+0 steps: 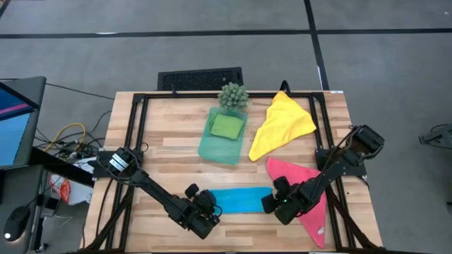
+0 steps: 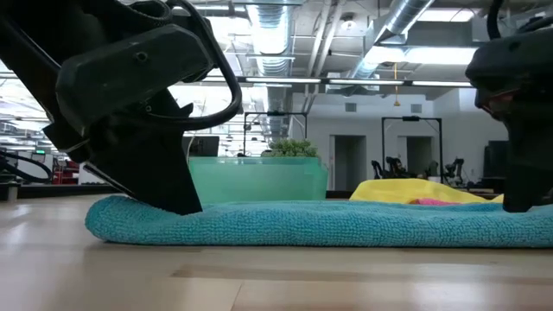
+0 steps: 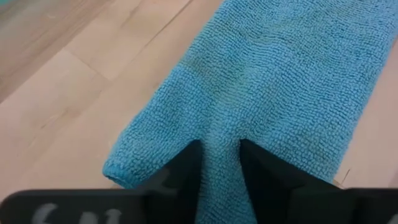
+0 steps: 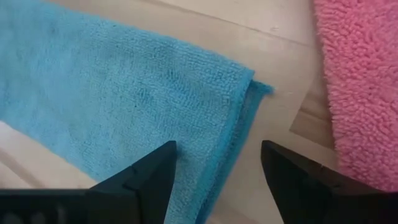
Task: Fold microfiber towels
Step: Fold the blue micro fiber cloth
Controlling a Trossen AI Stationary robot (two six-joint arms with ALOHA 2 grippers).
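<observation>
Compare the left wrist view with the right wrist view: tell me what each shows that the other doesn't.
Left wrist view only: the left gripper, with a ridge of cloth between its fingers at one end of the blue towel.

Right wrist view only: the right gripper, fingers spread wide over the towel's other end, where two stacked edges show, and the pink towel lying beside it.

Both: the blue towel on the wooden table.
</observation>
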